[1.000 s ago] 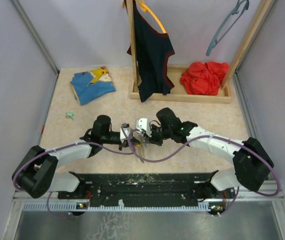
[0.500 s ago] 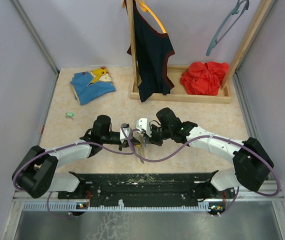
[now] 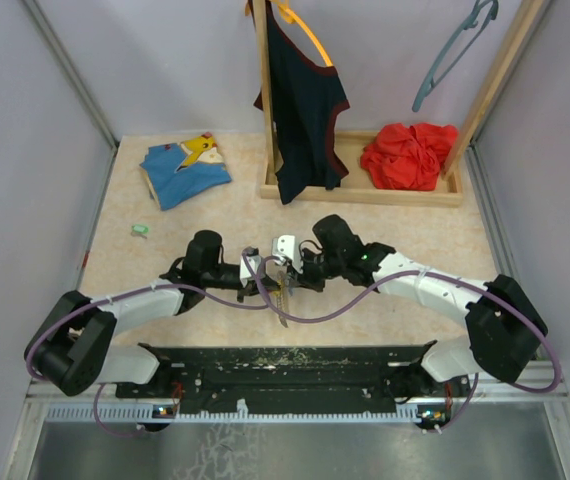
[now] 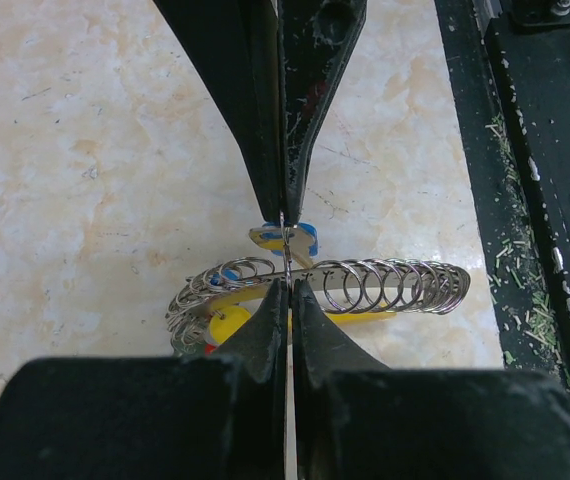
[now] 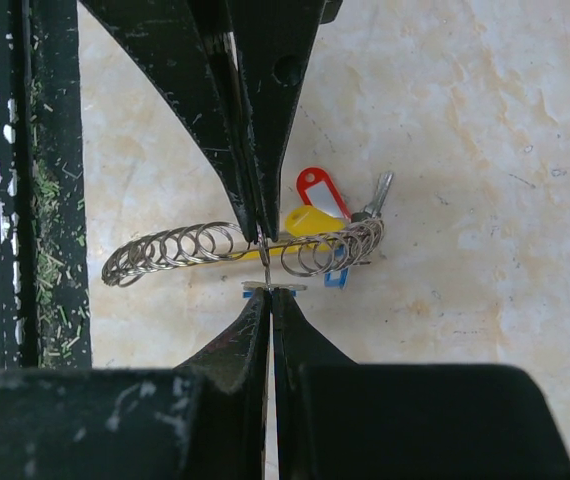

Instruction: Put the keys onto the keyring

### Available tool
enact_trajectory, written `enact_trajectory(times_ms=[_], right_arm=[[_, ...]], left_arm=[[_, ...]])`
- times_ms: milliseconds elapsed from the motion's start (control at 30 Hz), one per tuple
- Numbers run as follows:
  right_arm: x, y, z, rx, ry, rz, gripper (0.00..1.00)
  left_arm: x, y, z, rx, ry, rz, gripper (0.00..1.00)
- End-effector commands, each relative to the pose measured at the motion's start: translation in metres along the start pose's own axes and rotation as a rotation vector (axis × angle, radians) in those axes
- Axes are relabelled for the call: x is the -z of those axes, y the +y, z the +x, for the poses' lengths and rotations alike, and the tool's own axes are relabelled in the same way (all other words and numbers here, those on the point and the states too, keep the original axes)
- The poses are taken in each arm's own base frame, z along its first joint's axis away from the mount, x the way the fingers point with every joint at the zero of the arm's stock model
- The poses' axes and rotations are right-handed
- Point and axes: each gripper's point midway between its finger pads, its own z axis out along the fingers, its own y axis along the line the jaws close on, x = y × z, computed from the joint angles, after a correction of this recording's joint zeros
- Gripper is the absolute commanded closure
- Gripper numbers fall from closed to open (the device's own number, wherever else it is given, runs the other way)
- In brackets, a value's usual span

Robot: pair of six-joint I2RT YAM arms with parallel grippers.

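My two grippers meet tip to tip at the table's middle. My left gripper [image 3: 263, 270] [image 4: 287, 284] is shut on the thin grey wire keyring [image 4: 287, 255], seen edge-on. My right gripper [image 3: 287, 268] [image 5: 268, 293] is shut on the blue key [image 5: 273, 289] and holds it against that ring; the key's blue head also shows in the left wrist view [image 4: 303, 236]. Below lies a strip carrying several spare rings [image 4: 385, 285] [image 5: 165, 250], with a yellow tag [image 5: 310, 220] and a red tag [image 5: 320, 188]. The mint green key [image 3: 141, 230] lies far left on the table.
A folded blue and yellow cloth [image 3: 185, 165] lies at the back left. A wooden rack [image 3: 365, 190] at the back holds a hanging dark top [image 3: 300, 110] and a red cloth [image 3: 410, 155]. The black base rail [image 3: 285, 365] runs along the near edge.
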Motion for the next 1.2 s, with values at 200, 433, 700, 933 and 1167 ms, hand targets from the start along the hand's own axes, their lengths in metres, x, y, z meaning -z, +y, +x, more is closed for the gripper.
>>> enact_trajectory(times_ms=[200,433,700,933,1167], right_arm=[[-0.007,-0.007,-0.047,0.056,-0.129,-0.016,1.00],[-0.014,-0.002,-0.047,0.062,-0.115,-0.043,1.00],[-0.013,0.003,-0.056,0.073,-0.125,-0.050,1.00],[-0.014,0.007,-0.064,0.102,-0.116,-0.047,1.00],[-0.023,0.010,-0.068,0.095,-0.107,-0.050,1.00]], left_arm=[[-0.003,0.000,-0.018,-0.037,-0.046,0.026,1.00],[-0.001,-0.001,-0.024,-0.044,-0.064,0.022,1.00],[-0.001,0.006,-0.024,-0.006,-0.053,-0.018,1.00],[-0.002,0.012,-0.023,0.021,-0.035,-0.043,1.00],[0.000,0.017,-0.025,0.028,-0.034,-0.082,1.00]])
